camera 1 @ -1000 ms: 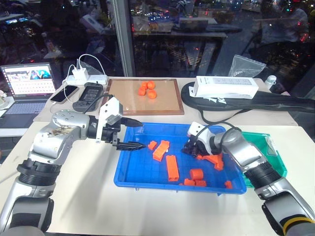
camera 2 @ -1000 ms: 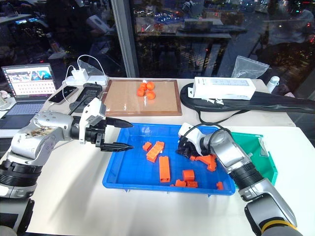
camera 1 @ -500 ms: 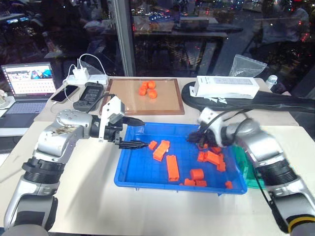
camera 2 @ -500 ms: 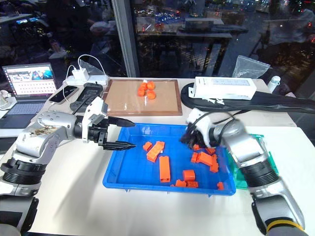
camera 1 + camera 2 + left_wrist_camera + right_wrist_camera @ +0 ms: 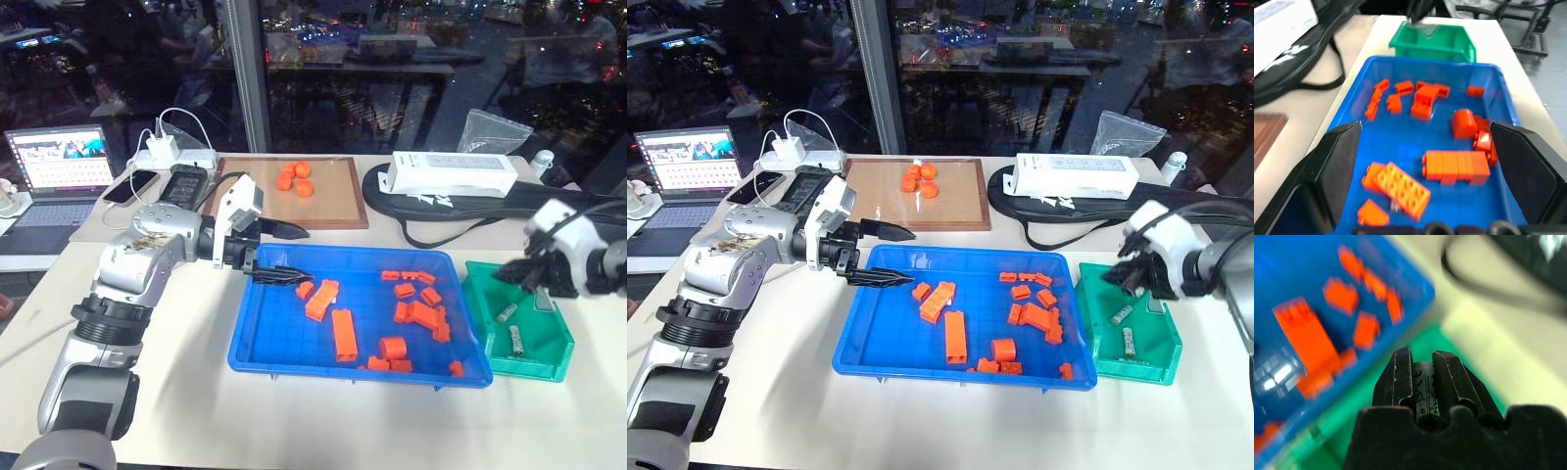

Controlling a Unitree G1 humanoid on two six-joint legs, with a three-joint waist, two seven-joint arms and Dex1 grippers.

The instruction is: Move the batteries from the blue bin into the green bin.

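The blue bin [image 5: 284, 333] sits mid-table and holds several orange blocks [image 5: 343, 333]. To its right stands the green bin [image 5: 549, 343], where two grey batteries [image 5: 506, 313] lie on the floor. My right gripper [image 5: 517, 276] hovers above the green bin's far left corner. In the right wrist view it is shut on a dark grey battery [image 5: 1423, 387], clamped between its fingers [image 5: 1396, 377]. My left gripper [image 5: 286, 255] stands open over the blue bin's far left corner, pointing right, with nothing between its fingers. The left wrist view looks across the blue bin [image 5: 1400, 142] to the green bin [image 5: 1435, 41].
A wooden-framed tray [image 5: 333, 206] with orange round pieces [image 5: 294, 178] lies behind the blue bin. A white box [image 5: 448, 173] on a black bag [image 5: 490, 206] is at the back right. A laptop [image 5: 54, 162], a phone and a charger are at the back left.
My right gripper has swung right and up, from over the blue bin's orange blocks to above the green bin, with the battery in it. My left gripper has edged right over the blue bin's corner.
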